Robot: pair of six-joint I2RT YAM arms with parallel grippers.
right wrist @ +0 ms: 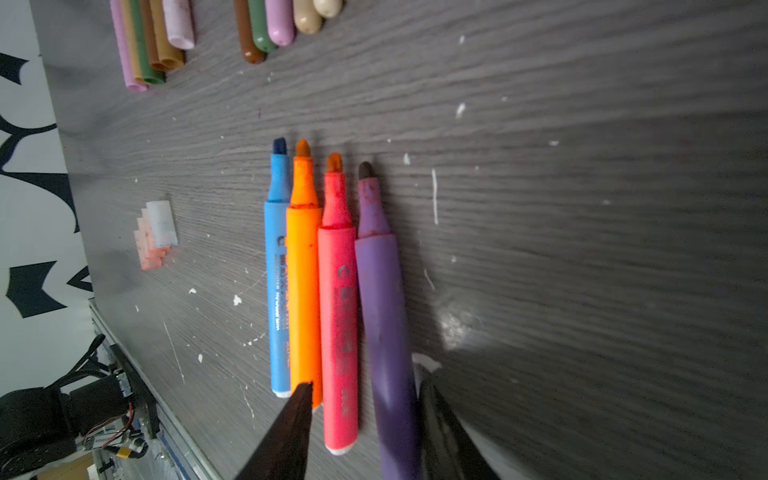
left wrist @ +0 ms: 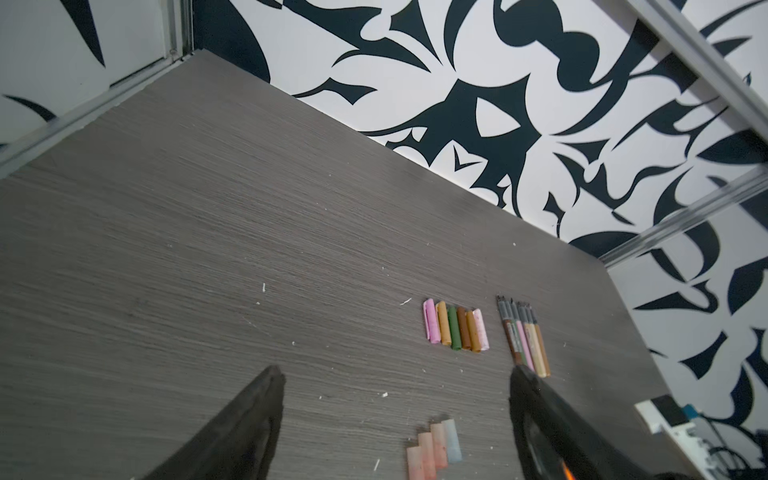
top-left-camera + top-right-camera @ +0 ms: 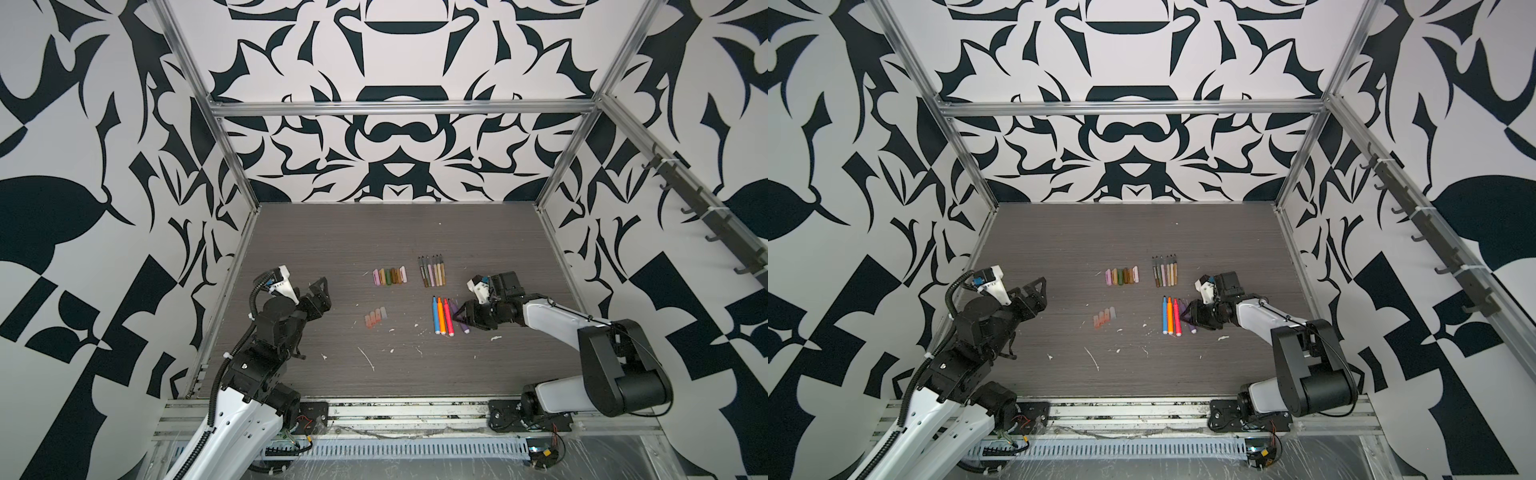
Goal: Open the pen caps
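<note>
All caps are off. On the table, muted caps lie in a row, with thin pens just right of them. Clear caps sit nearer, with bright pens to their right. The left gripper hovers wide and empty. The right gripper stands part-open astride the pink pen and purple pen.

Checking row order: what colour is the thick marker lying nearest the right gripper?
The marker is purple; right wrist view.
</note>
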